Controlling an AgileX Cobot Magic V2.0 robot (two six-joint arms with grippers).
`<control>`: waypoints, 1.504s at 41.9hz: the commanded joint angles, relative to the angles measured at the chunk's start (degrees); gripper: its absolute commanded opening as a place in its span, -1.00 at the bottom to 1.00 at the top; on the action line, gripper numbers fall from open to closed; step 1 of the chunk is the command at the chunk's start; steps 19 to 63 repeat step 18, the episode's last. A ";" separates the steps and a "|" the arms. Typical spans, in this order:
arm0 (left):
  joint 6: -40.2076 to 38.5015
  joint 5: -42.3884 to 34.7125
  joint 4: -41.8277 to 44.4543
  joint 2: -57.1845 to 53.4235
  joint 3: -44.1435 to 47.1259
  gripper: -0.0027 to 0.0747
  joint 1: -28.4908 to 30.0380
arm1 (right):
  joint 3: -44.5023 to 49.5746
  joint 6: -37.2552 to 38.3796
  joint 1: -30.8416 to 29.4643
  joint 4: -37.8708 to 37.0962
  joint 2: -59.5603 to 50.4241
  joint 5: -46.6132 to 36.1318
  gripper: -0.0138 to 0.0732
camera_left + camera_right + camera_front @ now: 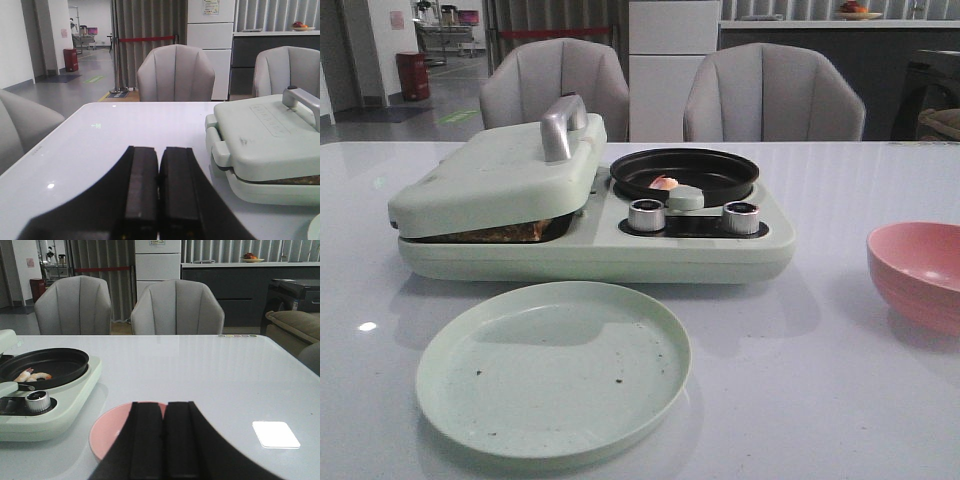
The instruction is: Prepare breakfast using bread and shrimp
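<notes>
The bread [510, 232] is kept under the shut lid [500, 175] of the green cooker [720, 250], near the far left side of the surface [800, 380]. The shrimp [663, 184] is seen in the black pan [685, 172]. The lid should be lifted slowly by its handle [560, 125]. The left claw [159, 200] is clenched on nothing, well apart from the bread. The right claw [162, 440] is clenched too, above the pink bowl [107, 432], well apart from the shrimp.
</notes>
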 commanded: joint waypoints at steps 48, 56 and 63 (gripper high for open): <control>-0.41 -4.69 0.02 -1.09 0.40 -0.64 0.04 | -1.01 0.00 1.01 0.00 -1.32 -5.12 -0.57; -0.41 -4.69 0.02 -1.09 0.40 -0.64 0.04 | -1.01 0.00 1.01 0.00 -1.32 -5.12 -0.57; -0.41 -4.69 0.02 -1.09 0.40 -0.64 0.04 | -1.01 0.00 1.01 0.00 -1.32 -5.12 -0.57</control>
